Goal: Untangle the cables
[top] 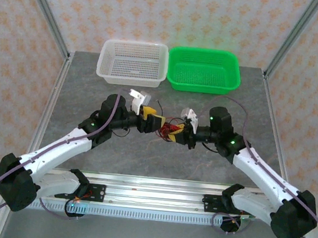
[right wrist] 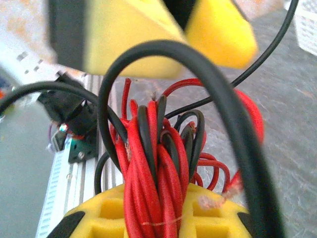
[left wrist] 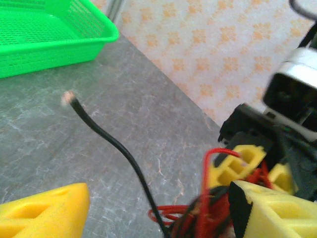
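Note:
The cables (top: 165, 130), a tangle of thin red and black wires, hang in a bunch between the two grippers at the table's middle. My right gripper (top: 175, 134) is shut on them. In the right wrist view its yellow pads (right wrist: 99, 218) squeeze a thick twist of cables (right wrist: 158, 158). My left gripper (top: 151, 119) faces it from the left and stands open. In the left wrist view its yellow fingers (left wrist: 44, 210) are spread wide, with the cables (left wrist: 208, 213) low between them, close to the right finger. One black wire (left wrist: 106, 136) rises free to a bare tip.
A white basket (top: 133, 63) and a green basket (top: 204, 70) stand side by side at the table's far edge. The green basket (left wrist: 44, 34) also appears at the upper left of the left wrist view. Metal frame posts flank the table, and a rail runs along the near edge.

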You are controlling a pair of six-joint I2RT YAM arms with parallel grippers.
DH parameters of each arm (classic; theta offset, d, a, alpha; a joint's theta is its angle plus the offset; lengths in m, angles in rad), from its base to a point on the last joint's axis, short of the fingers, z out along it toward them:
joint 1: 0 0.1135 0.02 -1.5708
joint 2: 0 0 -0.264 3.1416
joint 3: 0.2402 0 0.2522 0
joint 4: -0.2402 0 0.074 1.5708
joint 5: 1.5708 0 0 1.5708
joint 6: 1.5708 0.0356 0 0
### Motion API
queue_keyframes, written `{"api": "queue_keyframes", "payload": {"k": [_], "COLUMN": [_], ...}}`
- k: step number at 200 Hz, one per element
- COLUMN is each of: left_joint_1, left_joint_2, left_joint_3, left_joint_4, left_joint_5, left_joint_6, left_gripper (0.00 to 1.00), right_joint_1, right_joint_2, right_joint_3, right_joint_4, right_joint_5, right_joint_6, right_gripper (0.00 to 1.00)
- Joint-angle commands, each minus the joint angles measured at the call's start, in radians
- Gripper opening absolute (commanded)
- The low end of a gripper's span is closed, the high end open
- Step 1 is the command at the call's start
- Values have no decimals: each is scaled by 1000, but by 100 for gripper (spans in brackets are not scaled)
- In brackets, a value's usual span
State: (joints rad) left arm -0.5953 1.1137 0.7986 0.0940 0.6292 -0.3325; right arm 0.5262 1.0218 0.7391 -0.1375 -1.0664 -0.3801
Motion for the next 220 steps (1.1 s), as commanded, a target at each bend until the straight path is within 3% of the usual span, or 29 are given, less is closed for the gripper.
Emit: {"api": "queue_keyframes", "payload": {"k": [1, 85, 139, 185, 220], "left_joint_1": [2, -2, -29, -68, -72], "left_joint_2": [-32, -72, -49, -10, -40], "left_joint_3": [-9, -156, -165, -147, -148], "left_joint_4": [46, 379, 427, 440, 407], "left_joint_5": [97, 293, 294, 302, 274], "left_joint_6": [75, -79, -87, -80, -62], "left_gripper": [72, 64, 59, 53, 59], "right_joint_1": [-7, -55, -58, -63, -68], "right_joint_2": [-9, 148, 214, 234, 239], "right_joint_3": [129, 350, 403, 417, 418], "right_joint_4": [-194, -416, -436, -363, -370], "right_joint_5": [-110, -195, -215, -196, -190], "right_joint_6": [-311, -441, -436, -334, -332], "right_gripper": [0, 0, 0, 0, 0]}}
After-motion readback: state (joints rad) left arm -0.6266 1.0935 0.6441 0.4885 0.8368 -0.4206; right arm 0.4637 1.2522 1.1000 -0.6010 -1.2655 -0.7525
